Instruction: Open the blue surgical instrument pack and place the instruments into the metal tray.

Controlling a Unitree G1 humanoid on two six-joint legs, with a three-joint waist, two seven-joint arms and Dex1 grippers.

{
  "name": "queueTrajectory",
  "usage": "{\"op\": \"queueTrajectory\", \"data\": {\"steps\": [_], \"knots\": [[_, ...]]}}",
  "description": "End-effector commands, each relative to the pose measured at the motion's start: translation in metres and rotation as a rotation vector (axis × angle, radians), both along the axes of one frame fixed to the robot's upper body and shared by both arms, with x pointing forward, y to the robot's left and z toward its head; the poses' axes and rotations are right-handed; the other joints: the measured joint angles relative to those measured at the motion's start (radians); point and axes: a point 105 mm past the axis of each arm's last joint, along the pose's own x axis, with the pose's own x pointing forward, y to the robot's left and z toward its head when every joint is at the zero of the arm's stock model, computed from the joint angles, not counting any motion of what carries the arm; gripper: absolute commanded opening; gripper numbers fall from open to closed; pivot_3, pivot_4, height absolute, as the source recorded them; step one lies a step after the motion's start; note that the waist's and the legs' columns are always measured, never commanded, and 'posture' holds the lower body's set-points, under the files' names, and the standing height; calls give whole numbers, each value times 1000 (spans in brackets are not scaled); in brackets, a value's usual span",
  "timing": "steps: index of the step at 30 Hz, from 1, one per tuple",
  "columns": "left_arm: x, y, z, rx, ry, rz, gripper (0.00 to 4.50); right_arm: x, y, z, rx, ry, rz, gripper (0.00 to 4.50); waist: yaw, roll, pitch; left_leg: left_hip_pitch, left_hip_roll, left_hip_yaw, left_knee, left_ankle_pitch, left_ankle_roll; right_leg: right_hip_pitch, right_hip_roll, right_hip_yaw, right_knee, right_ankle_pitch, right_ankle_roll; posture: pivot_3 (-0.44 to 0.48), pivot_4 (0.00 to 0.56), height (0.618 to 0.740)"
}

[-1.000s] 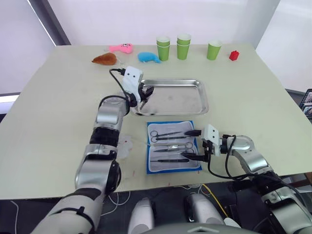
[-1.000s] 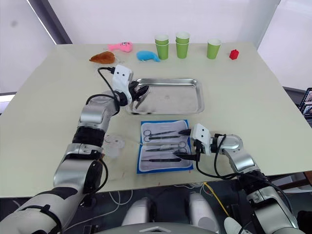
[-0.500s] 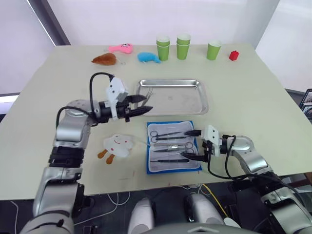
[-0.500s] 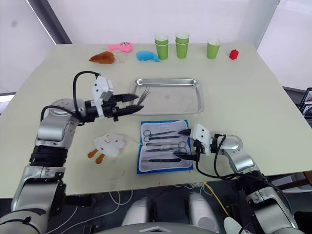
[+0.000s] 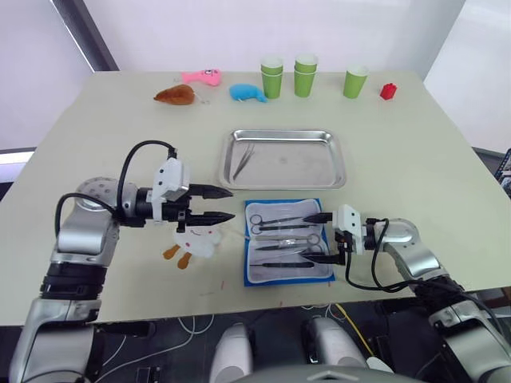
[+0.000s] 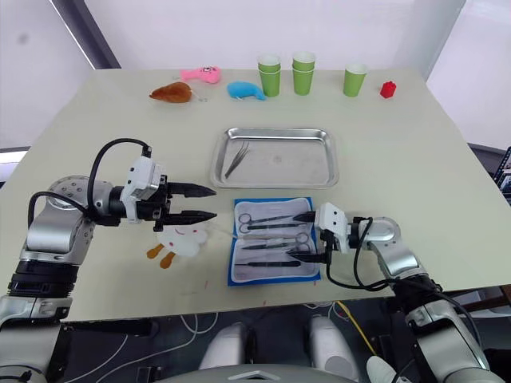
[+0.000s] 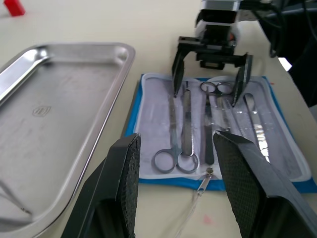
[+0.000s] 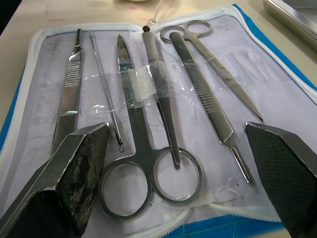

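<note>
The blue surgical instrument pack (image 5: 287,250) lies open near the table's front edge, its pale lining up. Several instruments (image 8: 148,124), among them scissors, forceps and a probe, lie side by side on the lining. My right gripper (image 5: 313,238) stands open at the pack's right edge, with a finger at each end of the row. The metal tray (image 5: 319,163) sits just behind the pack, and a thin pair of forceps (image 5: 242,159) lies at its left end. My left gripper (image 5: 231,203) is open and holds nothing, left of the pack and pointing toward it.
A white plush toy (image 5: 196,237) lies under my left gripper. Along the far edge stand green cups (image 5: 303,76), a red block (image 5: 388,91), a blue whale toy (image 5: 248,93), a pink toy (image 5: 200,76) and a brown toy (image 5: 175,96).
My left arm has drawn back from the tray's left end toward the front left, leaving the thin forceps in the tray. The right gripper has stayed put.
</note>
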Motion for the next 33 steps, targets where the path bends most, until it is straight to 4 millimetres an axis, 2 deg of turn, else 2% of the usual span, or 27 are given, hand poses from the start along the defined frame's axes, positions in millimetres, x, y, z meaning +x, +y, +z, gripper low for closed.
{"op": "queueTrajectory", "data": {"steps": [1, 6, 7, 9, 10, 11, 20, 33], "knots": [[-7, 6, 14, 8, -49, -48, 2458, -15, -29, -55, -192, 167, -26, 4500, 4, 0, 0, 0, 0, 0, 0, 0, 0, 0, 0, 0, 0, 0, 0, 0, 150, 739], [-18, 15, 25, 29, 14, -111, 2458, -16, -30, -57, -193, 175, -8, 4500, 16, 1, 0, 0, 0, 0, 0, 0, 0, 0, 0, 0, 0, 0, 0, 0, 150, 739], [-19, 15, 27, 33, 12, -115, 3107, -16, -30, -57, -193, 175, -7, 4500, 17, 1, 0, 0, 0, 0, 0, 0, 0, 0, 0, 0, 0, 0, 0, 0, 150, 739], [-19, 18, 30, 51, -10, -119, 3631, -16, -31, -57, -194, 178, -5, 4500, 18, 0, 0, 0, 0, 0, 0, 0, 0, 0, 0, 0, 0, 0, 0, 0, 150, 739], [-19, 20, 30, 71, -25, -123, 4229, -17, -31, -58, -195, 179, -5, 4500, 18, 0, 0, 0, 0, 0, 0, 0, 0, 0, 0, 0, 0, 0, 0, 0, 150, 739], [-21, 22, 30, 97, -35, -130, 4459, -17, -31, -58, -195, 179, -6, 4500, 18, 0, 0, 0, 0, 0, 0, 0, 0, 0, 0, 0, 0, 0, 0, 0, 150, 739], [-20, 31, 30, 156, -50, -152, 4459, -17, -30, -59, -193, 177, -7, 4500, 19, 0, 0, 1, 0, 0, 0, 0, 0, 0, -1, 0, 0, 0, 0, 0, 150, 739], [1, 1, 7, 110, -6, -209, 4459, -18, -29, -61, -176, 179, -40, 4500, 22, -2, -1, 1, 0, 1, 1, 0, 0, 0, 1, 0, 1, 0, 0, 0, 150, 739]]}}
